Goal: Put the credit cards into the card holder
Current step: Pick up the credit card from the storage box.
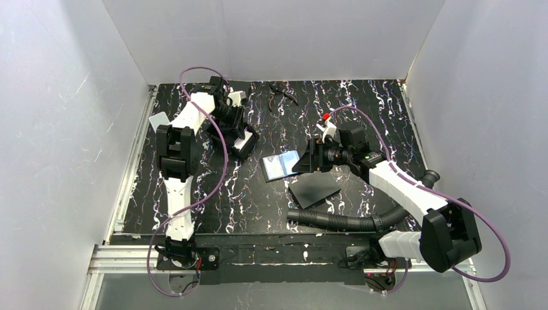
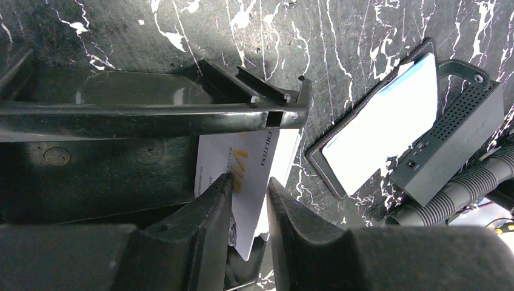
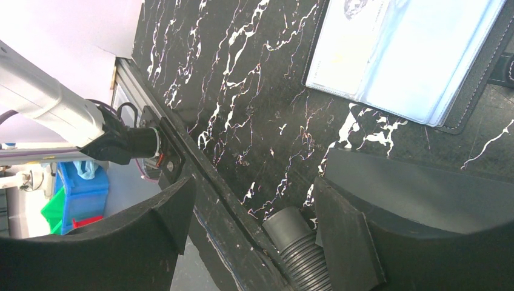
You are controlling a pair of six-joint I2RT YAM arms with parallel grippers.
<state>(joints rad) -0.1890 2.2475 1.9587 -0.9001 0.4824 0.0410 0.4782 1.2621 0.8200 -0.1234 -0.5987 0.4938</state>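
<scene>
1. The left jaws (image 2: 250,185) stand narrow with a slim gap between them. A white card (image 2: 239,157) with gold letters lies right at their tips. Whether they pinch it cannot be told.
2. The card's upper end sits under the lip of a glossy black tray (image 2: 121,115), and its lower end shows between the fingers.
3. Tray, card and left jaws are left of the table's middle, somewhat toward the far side.
4. The right jaws (image 3: 251,203) are spread wide with nothing between them.
5. They hover just beside the right edge of the card holder (image 1: 268,173), which lies open and flat near the middle of the table.
6. A whitish card (image 3: 400,54) fills the holder's left half, and what look like pale-blue clear sleeves fill its right half. Small print shows at one end.
7. A matte black box (image 1: 315,190) lies flat on the near side of the holder, just beside it.
8. A ribbed black hose (image 1: 336,221) runs along the near edge on the right half of the table.
9. A pale flat piece (image 1: 158,120) lies at the left edge, partly behind the left arm. What it is cannot be told.
</scene>
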